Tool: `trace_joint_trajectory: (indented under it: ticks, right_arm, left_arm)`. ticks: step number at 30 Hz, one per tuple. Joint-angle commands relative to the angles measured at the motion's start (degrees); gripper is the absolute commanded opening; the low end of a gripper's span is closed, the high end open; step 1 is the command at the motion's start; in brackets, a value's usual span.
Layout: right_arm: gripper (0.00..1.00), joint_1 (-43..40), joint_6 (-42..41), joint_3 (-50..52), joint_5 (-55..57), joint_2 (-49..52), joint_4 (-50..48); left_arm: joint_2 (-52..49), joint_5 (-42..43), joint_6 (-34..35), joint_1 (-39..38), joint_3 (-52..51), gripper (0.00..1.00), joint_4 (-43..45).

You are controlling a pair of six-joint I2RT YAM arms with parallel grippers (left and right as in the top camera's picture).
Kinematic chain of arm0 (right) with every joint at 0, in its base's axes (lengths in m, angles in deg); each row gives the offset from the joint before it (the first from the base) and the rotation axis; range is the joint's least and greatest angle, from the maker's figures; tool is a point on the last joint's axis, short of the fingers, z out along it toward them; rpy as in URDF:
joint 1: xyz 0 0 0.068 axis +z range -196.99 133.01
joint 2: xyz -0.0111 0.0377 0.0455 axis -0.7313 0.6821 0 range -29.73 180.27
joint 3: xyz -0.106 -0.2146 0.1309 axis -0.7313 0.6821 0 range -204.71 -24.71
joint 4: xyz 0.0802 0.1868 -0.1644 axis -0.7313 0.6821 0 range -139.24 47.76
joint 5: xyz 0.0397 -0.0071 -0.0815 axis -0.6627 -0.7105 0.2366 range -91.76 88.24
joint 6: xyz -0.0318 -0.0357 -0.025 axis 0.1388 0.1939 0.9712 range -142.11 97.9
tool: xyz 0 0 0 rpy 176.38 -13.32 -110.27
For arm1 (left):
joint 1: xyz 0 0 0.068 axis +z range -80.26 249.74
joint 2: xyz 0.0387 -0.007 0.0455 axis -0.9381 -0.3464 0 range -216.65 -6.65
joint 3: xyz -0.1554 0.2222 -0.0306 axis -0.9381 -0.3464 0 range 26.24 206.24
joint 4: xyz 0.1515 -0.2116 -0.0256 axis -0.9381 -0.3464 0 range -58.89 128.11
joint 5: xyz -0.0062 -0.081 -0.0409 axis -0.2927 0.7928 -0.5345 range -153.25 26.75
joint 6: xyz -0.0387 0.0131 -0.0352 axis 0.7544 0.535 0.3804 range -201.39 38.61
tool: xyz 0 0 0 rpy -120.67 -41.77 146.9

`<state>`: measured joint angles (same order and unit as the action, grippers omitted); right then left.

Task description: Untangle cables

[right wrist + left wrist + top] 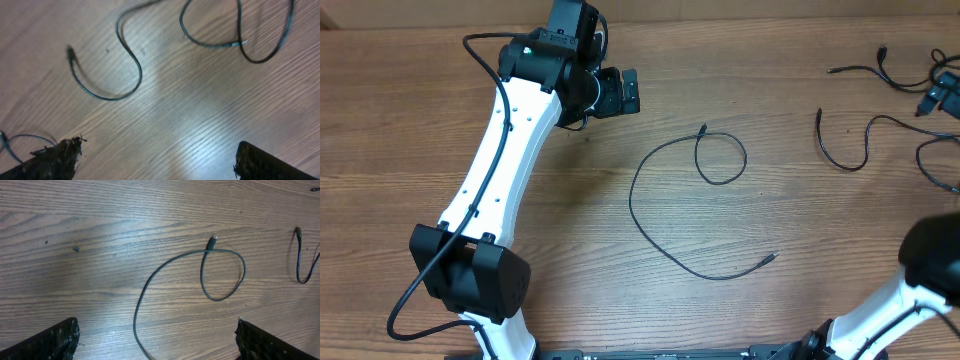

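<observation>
One thin black cable (660,225) lies alone mid-table, with a small loop (722,158) near its plug end and a silvery tip at the lower right. In the left wrist view the same loop (223,275) lies ahead of the jaws. My left gripper (630,91) is open and empty, above the table to the upper left of this cable. Several more black cables (848,150) lie at the far right. My right gripper (157,157) is open and empty above them; a curved cable (107,94) and a silvery-tipped one (220,45) lie ahead.
The wooden table (570,250) runs under everything. The left arm (500,160) reaches diagonally from the bottom left to the top centre. The right arm's dark joint (935,258) sits at the right edge. Another cable end (299,255) shows at the right of the left wrist view.
</observation>
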<state>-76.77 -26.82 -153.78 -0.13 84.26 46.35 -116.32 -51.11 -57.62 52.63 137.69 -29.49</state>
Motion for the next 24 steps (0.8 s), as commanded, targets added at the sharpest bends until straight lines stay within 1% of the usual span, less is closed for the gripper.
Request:
trace_joint_trajectory:
  ticks: [1, 5, 9, 14, 19, 24]
  right_arm:
    - [1.0, 1.0, -0.2, 8.4, -0.4, -4.5, -2.9]
    - [1.0, 1.0, 0.0, 22.1, -0.2, -11.6, -11.3]
    - [1.0, 0.6, 0.0, 33.3, -0.2, -16.2, -18.5]
    - [1.0, -0.4, -0.3, 45.4, -0.2, -16.8, -27.9]
    - [1.0, -3.1, -0.3, 52.6, 0.0, -16.8, -35.8]
    - [1.0, -7.2, -0.2, 55.8, -0.7, -16.7, -40.4]
  left_arm:
    - [-0.3, -0.3, -0.7, 0.2, 0.4, 1.0, 0.1]
    - [-0.3, -0.3, -0.7, 0.2, 0.4, 1.0, 0.1]
    - [-0.3, -0.3, -0.7, 0.2, 0.4, 1.0, 0.1]
    - [-0.3, -0.3, -0.7, 0.2, 0.4, 1.0, 0.1]
    - [-0.3, -0.3, -0.7, 0.2, 0.4, 1.0, 0.1]
    - [-0.3, -0.3, -0.7, 0.2, 0.4, 1.0, 0.1]
